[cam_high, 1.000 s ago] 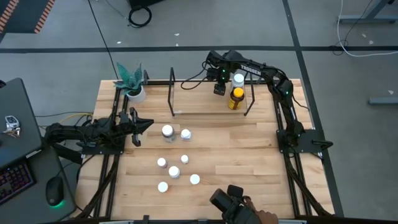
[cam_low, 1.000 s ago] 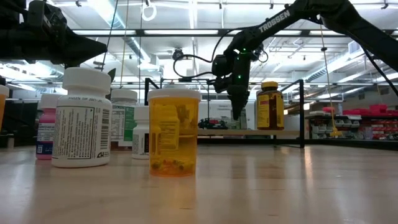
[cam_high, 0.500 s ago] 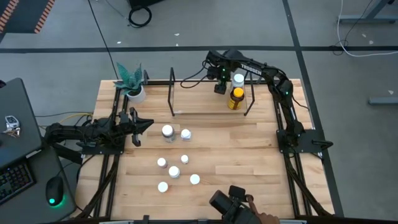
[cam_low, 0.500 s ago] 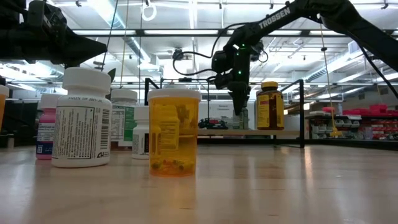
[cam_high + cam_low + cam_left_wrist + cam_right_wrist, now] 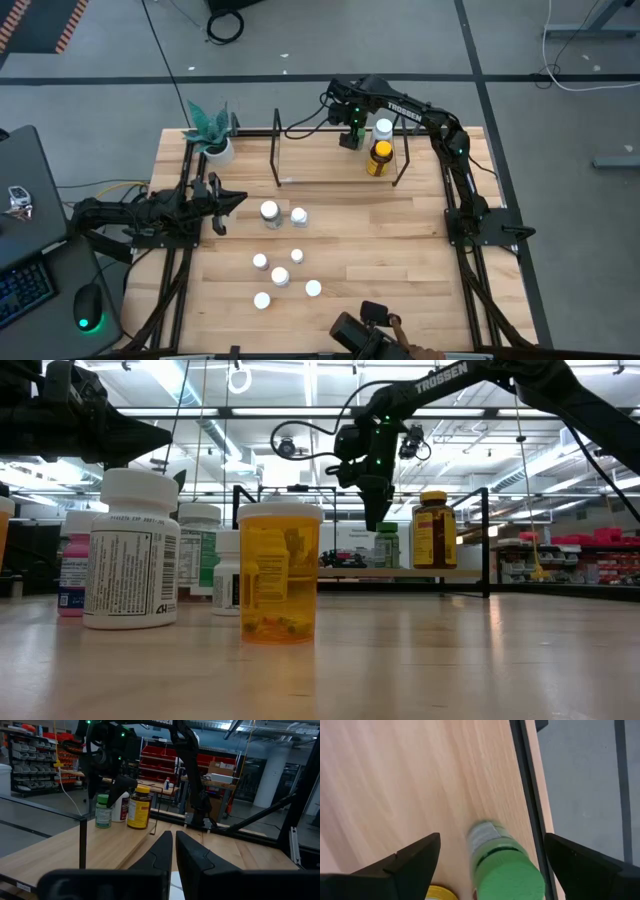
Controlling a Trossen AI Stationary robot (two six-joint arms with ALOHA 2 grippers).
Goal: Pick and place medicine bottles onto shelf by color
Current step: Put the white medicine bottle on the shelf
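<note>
On the shelf (image 5: 320, 160) at the table's far side stand a green bottle (image 5: 504, 865), a white bottle (image 5: 383, 127) and an amber bottle with a yellow cap (image 5: 379, 157). My right gripper (image 5: 491, 840) hangs open straight above the green bottle, clear of it, as the low view shows (image 5: 378, 520). Several white-capped bottles (image 5: 280, 276) stand on the tabletop; the low view shows a white one (image 5: 130, 550), an orange one (image 5: 280, 572) and a pink one (image 5: 75, 575). My left gripper (image 5: 228, 200) waits shut at the table's left edge.
A white plant pot (image 5: 215, 140) stands at the far left corner beside the shelf's black wire uprights (image 5: 276, 150). A person's hand with a dark camera (image 5: 370, 330) reaches over the near edge. Bare wood (image 5: 390, 250) lies between the loose bottles and the right arm's base.
My right gripper has risen from the green bottle, which stays standing on the shelf beside the white and amber ones. The person's camera at the near edge has shifted a little to the left.
</note>
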